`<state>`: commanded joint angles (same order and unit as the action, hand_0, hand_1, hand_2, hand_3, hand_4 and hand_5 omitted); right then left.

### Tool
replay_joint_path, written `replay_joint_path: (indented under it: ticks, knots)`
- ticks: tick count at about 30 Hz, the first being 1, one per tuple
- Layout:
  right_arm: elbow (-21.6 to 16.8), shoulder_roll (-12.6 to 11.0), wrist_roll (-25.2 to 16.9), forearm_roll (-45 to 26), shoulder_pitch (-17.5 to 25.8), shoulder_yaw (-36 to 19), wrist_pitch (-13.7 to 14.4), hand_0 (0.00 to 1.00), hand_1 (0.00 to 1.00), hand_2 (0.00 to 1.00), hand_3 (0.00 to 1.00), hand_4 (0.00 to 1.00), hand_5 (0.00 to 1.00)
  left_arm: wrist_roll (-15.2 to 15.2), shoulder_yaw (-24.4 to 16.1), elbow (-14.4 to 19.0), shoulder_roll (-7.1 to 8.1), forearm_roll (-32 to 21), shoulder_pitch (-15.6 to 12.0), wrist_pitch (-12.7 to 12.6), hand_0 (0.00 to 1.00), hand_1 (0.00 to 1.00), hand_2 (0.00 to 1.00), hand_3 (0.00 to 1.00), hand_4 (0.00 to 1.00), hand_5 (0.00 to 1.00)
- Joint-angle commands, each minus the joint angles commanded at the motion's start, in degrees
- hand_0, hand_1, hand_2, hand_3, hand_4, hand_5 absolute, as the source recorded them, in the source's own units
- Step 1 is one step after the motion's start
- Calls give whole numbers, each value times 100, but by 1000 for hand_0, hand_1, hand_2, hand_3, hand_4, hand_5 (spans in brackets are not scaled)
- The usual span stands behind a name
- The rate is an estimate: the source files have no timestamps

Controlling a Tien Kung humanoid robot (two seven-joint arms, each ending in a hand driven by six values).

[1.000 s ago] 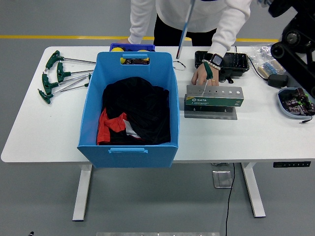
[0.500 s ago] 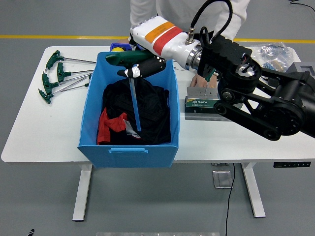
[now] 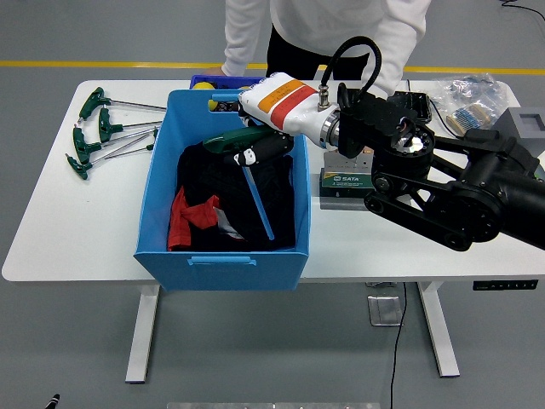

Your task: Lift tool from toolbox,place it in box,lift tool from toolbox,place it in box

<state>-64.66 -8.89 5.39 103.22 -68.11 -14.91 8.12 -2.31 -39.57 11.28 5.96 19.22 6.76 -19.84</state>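
My right hand [image 3: 253, 150] reaches in from the right over the blue box [image 3: 221, 260] and is shut on a T-handle tool. The tool's green handle [image 3: 228, 141] sits in my fingers, and its blue shaft [image 3: 260, 204] slants down toward the box's front right, over the black and red cloth [image 3: 204, 200] inside. The grey and green SATA tool holder [image 3: 368, 178] stands on the table just right of the box, partly behind my forearm. A person in white stands at the far side, one hand hidden behind my arm. My left arm is out of view.
Several green T-handle wrenches [image 3: 100, 132] lie on the table left of the box. A small blue bin with yellow parts [image 3: 213, 83] sits behind the box. A black case [image 3: 415, 103], a plastic bag [image 3: 464, 92] and a grey box [image 3: 528, 119] occupy the far right.
My right arm swung in from the upper right with the tool, then sank lower over the box. The shaft now tilts toward the box's front right instead of hanging straight.
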Motion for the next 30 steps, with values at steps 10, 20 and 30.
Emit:
replay_joint_path:
  ticks: [10, 20, 30]
  knots:
    - [218, 63, -181, -146, -6, -144, 535, 390, 406, 543, 589, 935, 696, -6, -32, -1, -5, 54, 12, -24, 654, 620, 675, 705, 899, 814]
    - [229, 21, -188, -156, 74, -187, 468, 450, 457, 571, 625, 942, 688, -16, -74, 0, -11, 112, 12, -32, 654, 617, 673, 702, 896, 808]
    - [349, -70, -211, -56, 170, -262, 394, 471, 461, 570, 625, 976, 708, -27, -86, 3, -9, 148, 5, -32, 653, 615, 672, 702, 889, 803]
